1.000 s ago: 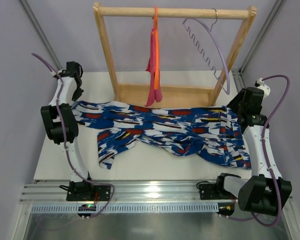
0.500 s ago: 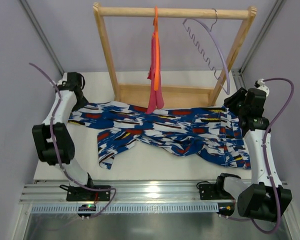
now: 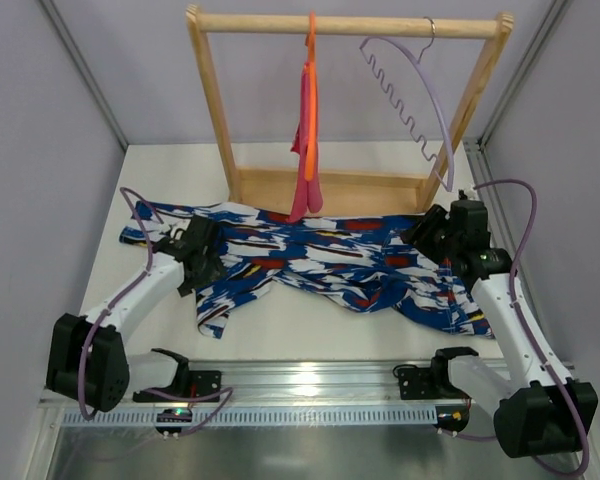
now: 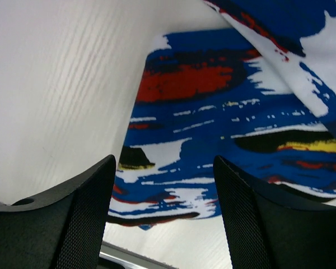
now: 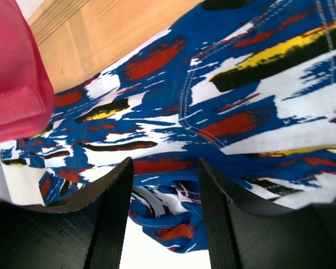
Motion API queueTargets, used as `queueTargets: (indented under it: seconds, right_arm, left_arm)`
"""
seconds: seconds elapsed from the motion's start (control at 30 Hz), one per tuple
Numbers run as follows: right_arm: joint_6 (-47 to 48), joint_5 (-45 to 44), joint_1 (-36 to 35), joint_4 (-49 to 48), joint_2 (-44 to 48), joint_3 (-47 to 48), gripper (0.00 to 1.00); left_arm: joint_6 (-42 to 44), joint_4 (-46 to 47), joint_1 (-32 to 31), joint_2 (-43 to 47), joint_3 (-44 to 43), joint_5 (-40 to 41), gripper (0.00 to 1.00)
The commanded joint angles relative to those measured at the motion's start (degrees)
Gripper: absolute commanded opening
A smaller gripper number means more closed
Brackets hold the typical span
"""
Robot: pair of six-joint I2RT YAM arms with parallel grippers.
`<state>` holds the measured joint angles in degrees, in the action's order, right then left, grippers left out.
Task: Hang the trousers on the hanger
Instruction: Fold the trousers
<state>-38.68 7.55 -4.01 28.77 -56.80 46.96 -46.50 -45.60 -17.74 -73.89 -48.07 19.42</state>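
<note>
The trousers (image 3: pixel 330 255), printed in blue, white, red and black, lie spread flat across the table (image 3: pixel 310 325) in front of the rack. My left gripper (image 3: pixel 202 255) hovers over their left leg, open, with only cloth (image 4: pixel 213 112) and bare table below its fingers (image 4: pixel 78 213). Over the waist end at the right, my right gripper (image 3: pixel 430 232) also stands open, with the trousers (image 5: pixel 241 84) beneath it. The lilac hanger (image 3: pixel 432 95) hangs by its metal hook from the rack's top bar, right of centre.
A wooden rack (image 3: pixel 350 24) stands at the back of the table; its base board (image 5: pixel 101 39) lies just behind the trousers. An orange hanger with pink cloth (image 3: pixel 308 130) hangs at its middle, and the pink cloth (image 5: pixel 11 84) is close to my right gripper. A metal rail (image 3: pixel 300 380) runs along the near edge.
My left gripper has opened and swung from the far left corner down over the trousers' left leg. The right gripper has moved left over the waist. The lilac hanger has swung slightly.
</note>
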Motion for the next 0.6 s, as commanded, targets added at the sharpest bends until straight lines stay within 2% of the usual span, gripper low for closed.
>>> queueTargets:
  seconds: [0.0,0.23,0.3,0.37,0.47,0.5,0.57]
  right_arm:
    - [-1.5,-4.2,0.0,4.4,2.9,0.9,0.53]
    - [-1.0,-3.8,0.0,6.4,6.3,-1.2,0.53]
    - [-1.1,-3.4,-0.1,6.6,7.3,-2.0,0.53]
    - [0.4,-3.3,-0.7,6.5,7.9,-2.7,0.53]
    - [2.5,-5.5,-1.1,8.4,7.1,-3.6,0.53]
    - [2.3,-6.4,-1.1,9.4,7.0,-4.1,0.53]
    - [-0.3,-9.8,-1.0,10.4,7.7,-4.9,0.53]
  left_arm:
    - [-5.9,-0.8,-2.6,3.9,1.1,0.4,0.71]
    - [-6.5,-7.3,-5.5,8.8,0.4,3.1,0.71]
    - [-8.8,-9.8,-6.5,10.9,1.0,3.3,0.68]
    - [-17.2,-13.0,-7.6,13.1,1.7,2.6,0.66]
    - [-24.0,-8.4,-9.1,16.3,6.3,-2.4,0.68]
    - [-24.5,-2.8,-9.2,18.4,7.6,-5.0,0.69]
    - [-23.4,2.3,-9.2,19.2,10.3,-4.9,0.71]
